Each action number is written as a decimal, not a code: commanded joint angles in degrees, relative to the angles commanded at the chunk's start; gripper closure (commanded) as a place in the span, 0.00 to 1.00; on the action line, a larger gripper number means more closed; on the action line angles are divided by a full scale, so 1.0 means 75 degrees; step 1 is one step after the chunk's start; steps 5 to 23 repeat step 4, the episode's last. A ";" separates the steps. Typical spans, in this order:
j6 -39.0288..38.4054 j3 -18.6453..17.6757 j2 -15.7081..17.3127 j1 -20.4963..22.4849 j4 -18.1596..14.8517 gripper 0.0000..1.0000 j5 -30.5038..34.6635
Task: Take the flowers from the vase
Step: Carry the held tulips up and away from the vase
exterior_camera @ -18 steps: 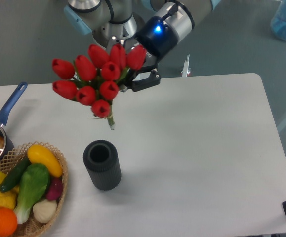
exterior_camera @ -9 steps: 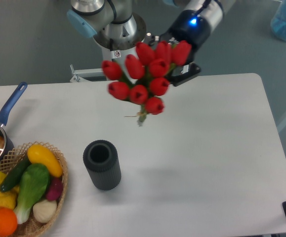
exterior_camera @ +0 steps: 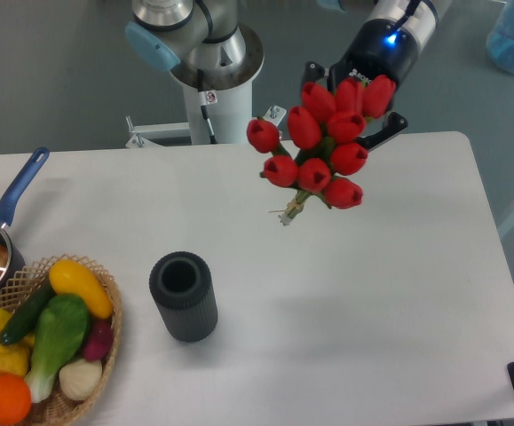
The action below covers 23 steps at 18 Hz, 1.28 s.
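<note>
At the near edge, around eight o'clock on the desk (exterior_camera: 372,293), a wicker basket (exterior_camera: 106,306) holds toy vegetables (exterior_camera: 57,333), and just beyond it a blue-handled pan (exterior_camera: 12,200) sits at the nine o'clock edge. The vase (exterior_camera: 184,295) stands upright nearer the middle, at about seven o'clock from the desk's centre, its round mouth empty. Farther back and up, toward one o'clock, the flowers (exterior_camera: 323,146) hang in the air well apart from the vase, buds fanned out and the bound stem end pointing down toward seven o'clock. The gripper (exterior_camera: 363,111) sits behind the bunch; its fingers (exterior_camera: 390,129) are clamped on the flowers, though the buds hide most of the contact. Over the last second the bunch has swung from above the vase, at eleven o'clock, across to the right side, staying high and intact. I judge the pick-up done: the flowers are clear of the vase, and only a steady hold remains.
</note>
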 joint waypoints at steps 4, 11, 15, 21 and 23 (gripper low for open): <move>-0.0117 -0.0012 0.0000 0.0000 0.0012 0.62 -0.0012; -0.0117 -0.0012 0.0000 0.0000 0.0012 0.62 -0.0012; -0.0117 -0.0012 0.0000 0.0000 0.0012 0.62 -0.0012; -0.0117 -0.0012 0.0000 0.0000 0.0012 0.62 -0.0012; -0.0117 -0.0012 0.0000 0.0000 0.0012 0.62 -0.0012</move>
